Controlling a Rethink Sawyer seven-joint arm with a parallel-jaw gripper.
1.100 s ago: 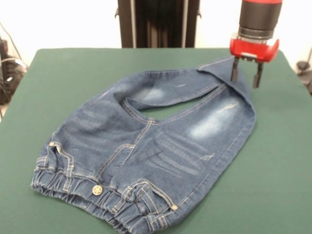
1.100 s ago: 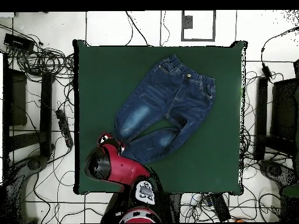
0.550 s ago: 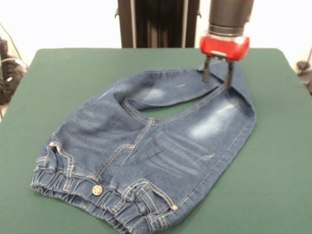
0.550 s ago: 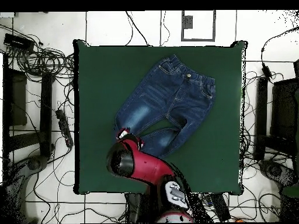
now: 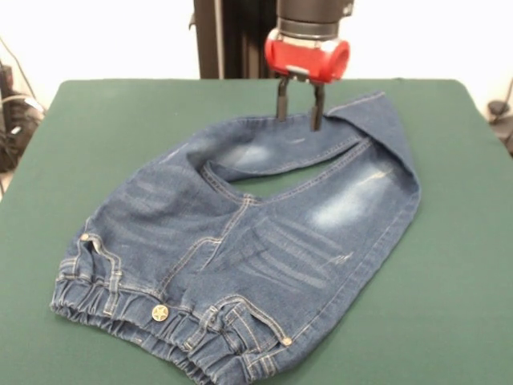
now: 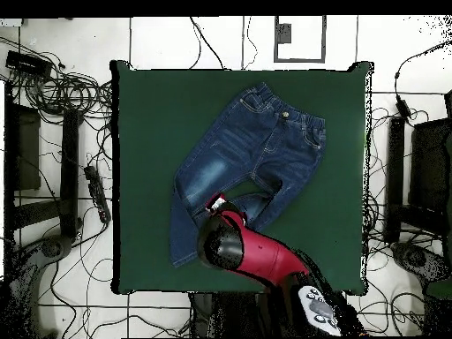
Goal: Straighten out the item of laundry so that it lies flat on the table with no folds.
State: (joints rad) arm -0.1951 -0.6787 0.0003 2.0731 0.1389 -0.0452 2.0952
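We see the gripper (image 5: 298, 110) hanging with its two dark fingers (image 5: 282, 103) parted and nothing between them, tips well above the jeans (image 5: 240, 241) at the far leg ends, just inside the upper hem. From there the jeans run toward the front edge of the table (image 5: 120, 120): the waistband sits near the front-left corner in the front view, and the two legs reach back and bend toward each other, so their ends meet under the gripper and leave a small green gap at the crotch. In the overhead view the arm (image 6: 256, 256) covers part of the legs, while one leg (image 6: 190, 212) shows long and fairly straight, pointing at the table's near-left part. We judge the long axis to lie on a diagonal, waistband to hems, and the curled leg end by the gripper (image 6: 214, 205) to be what needs drawing outward. The fold at the far right hem stands up a little. The felt top is bare all round the jeans, with wide room on every side but the waistband's for a pull.
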